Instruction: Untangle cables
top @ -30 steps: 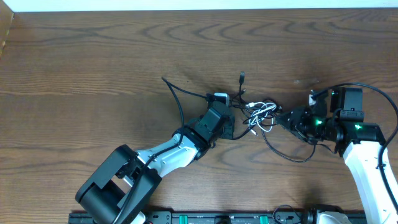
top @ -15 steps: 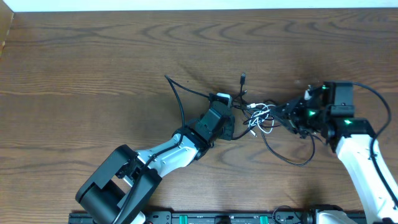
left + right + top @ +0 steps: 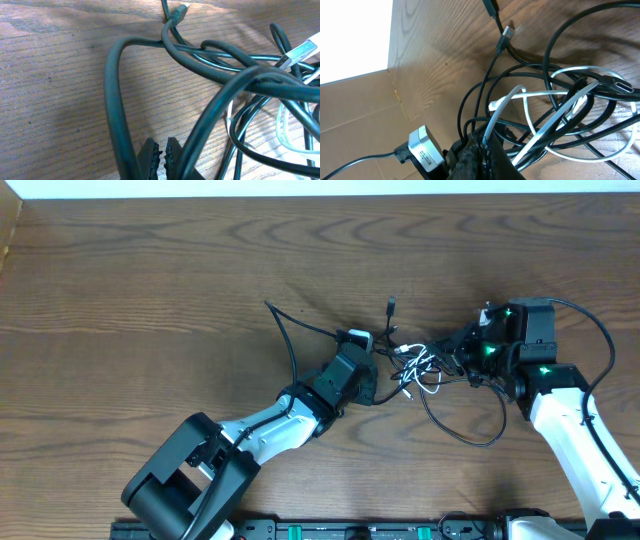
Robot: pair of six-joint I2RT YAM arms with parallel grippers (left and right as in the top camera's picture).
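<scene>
Now that the right gripper has snapped its jaws together at the right edge of the knot, it looks to be pinching the white cable, whose strand runs straight down between the fingers. A moment ago those jaws were partly spread and the right arm sat lower and further out to the right; it has since swung up and in toward the tangle. The cables lie in the same spot, bunched in the middle of the desk between the two arms. One black tail trails off to the left, a plug pokes out at the top, and a slack black loop hangs below toward the right arm. That loop has shifted only a little. The left gripper has not budged, jaws pressed together low on the left side of the knot with thick black strands passing on either side; I cannot tell whether one is caught between them. To my eye the grab is made but nothing is pulled free, so the untangling is barely under way, and the white strand seems the one about to be drawn out.
</scene>
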